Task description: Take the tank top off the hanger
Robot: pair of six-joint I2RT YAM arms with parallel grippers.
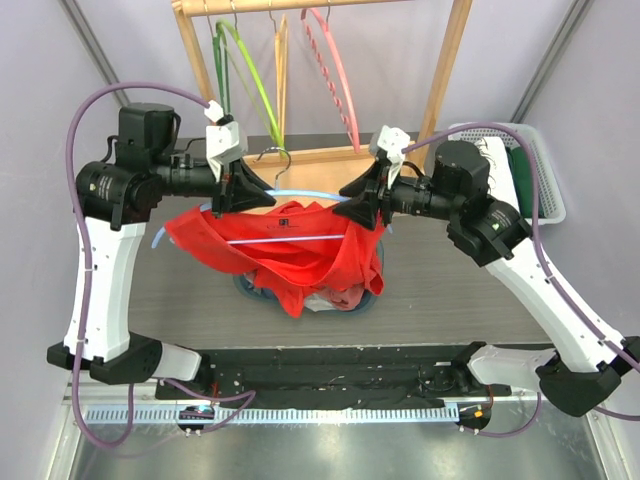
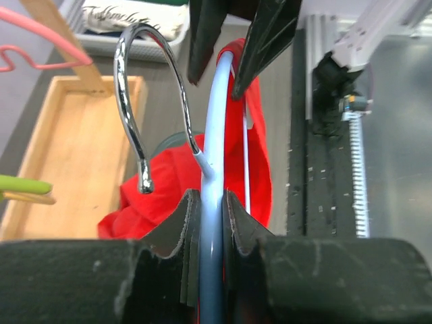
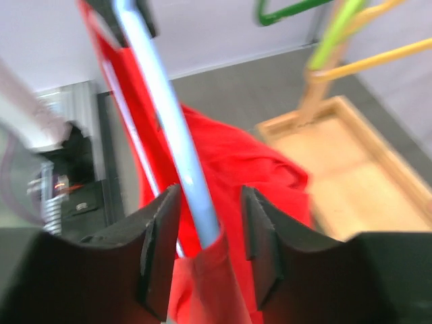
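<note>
Left gripper (image 2: 211,202) fingers clenched on the blue hanger (image 2: 213,128) bar. Right gripper (image 3: 209,197) fingers straddle the bar and red tank top (image 1: 300,255) over mid-worktop; whether they pinch is unclear.

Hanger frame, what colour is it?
Hanger frame is light blue, clearest in left wrist view.

A: Right wrist view?
B: Smeared all over. Right gripper (image 3: 209,202) straddles the hanger (image 3: 169,115), but I can't tell if it pinches the bar or the tank top (image 3: 236,155).
A: Top view?
B: Cloth hides only the ends of the hanger's lower bar. Bluish round thing (image 1: 243,288) underneath is mostly covered, can't name it. Label (image 1: 288,222) is too small to read. Rack (image 1: 445,80) is cut at the top edge, right arm (image 1: 560,300) is clipped at the right.
A: Left wrist?
B: Hanger arm runs off the bottom edge between the left gripper (image 2: 212,199) fingers.
</note>
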